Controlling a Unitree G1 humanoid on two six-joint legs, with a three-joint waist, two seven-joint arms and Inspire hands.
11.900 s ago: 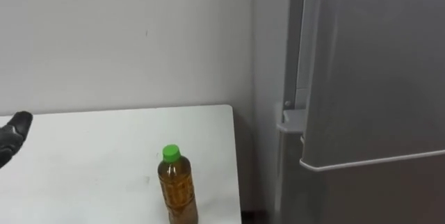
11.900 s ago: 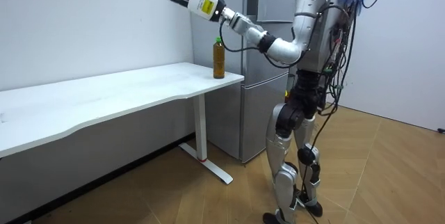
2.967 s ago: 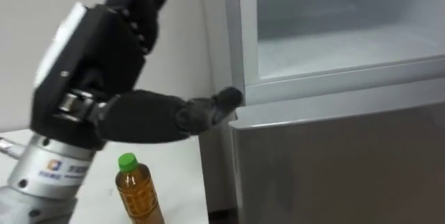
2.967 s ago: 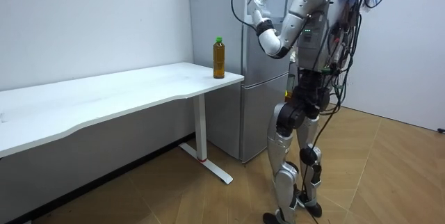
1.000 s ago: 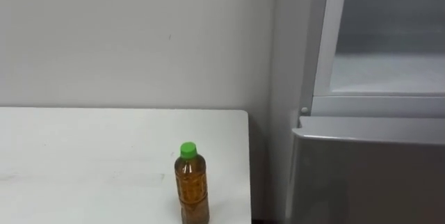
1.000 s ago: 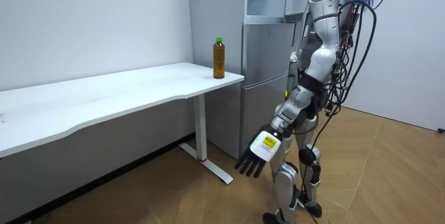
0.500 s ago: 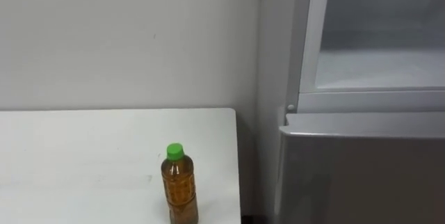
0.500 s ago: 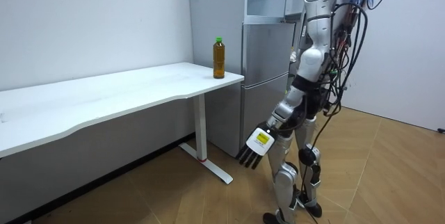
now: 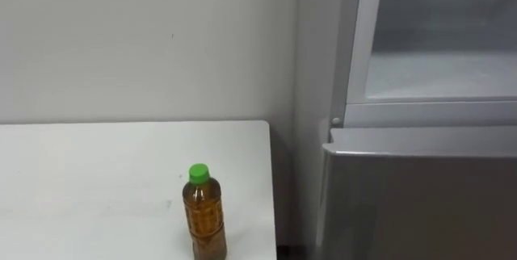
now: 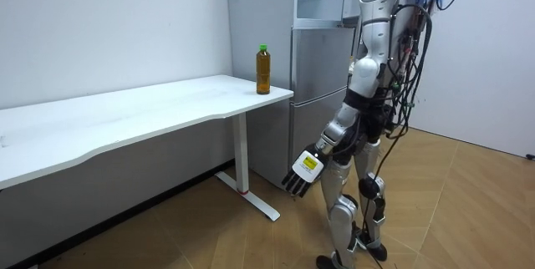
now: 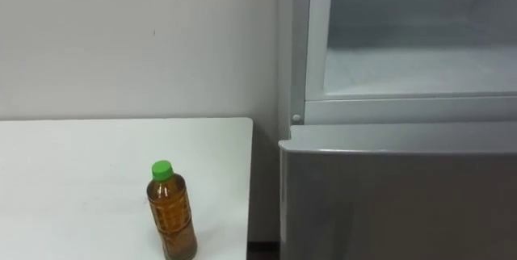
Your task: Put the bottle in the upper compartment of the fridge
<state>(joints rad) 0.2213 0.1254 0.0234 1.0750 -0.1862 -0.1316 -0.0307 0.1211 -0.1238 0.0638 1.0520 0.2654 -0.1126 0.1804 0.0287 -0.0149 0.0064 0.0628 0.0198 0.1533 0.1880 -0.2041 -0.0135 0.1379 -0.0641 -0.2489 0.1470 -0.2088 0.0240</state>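
Clear plastic bottle point(image 9: 203, 224) with glossy cap point(image 9: 199, 174), matt white table point(image 9: 81, 187), smooth grey metal-look fridge point(image 9: 420, 203).

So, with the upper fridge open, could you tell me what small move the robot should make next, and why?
Probably raise the left hand toward the bottle for a grasp. The bottle stands upright near the table corner, held by nothing, while the upper fridge compartment is open and that hand hangs low at the robot's side, fingers straight.
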